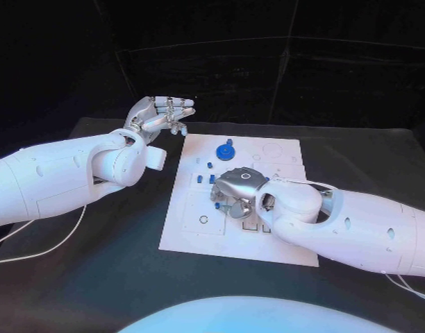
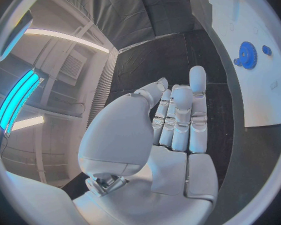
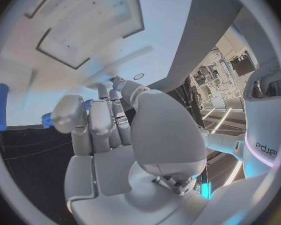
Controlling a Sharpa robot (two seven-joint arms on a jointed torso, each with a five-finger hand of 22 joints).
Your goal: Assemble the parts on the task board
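The right hand is hovering over the flat white task board, fingers curled, grasp unclear; small blue parts are lying just beyond its fingertips; the left hand is hanging off-board, fingers loosely together, holding nothing.

The task board looks like a flat white plate with a smooth, matt face, cut with shallow recesses. The parts on it, among them a toothed blue wheel and small blue pegs, look like plain matt plastic. The bench has a dull black top with a faint sheen. Both arms wear glossy white plastic shells. The left robot hand and the right robot hand have a satin silver finish, with bare metal showing between the finger segments.
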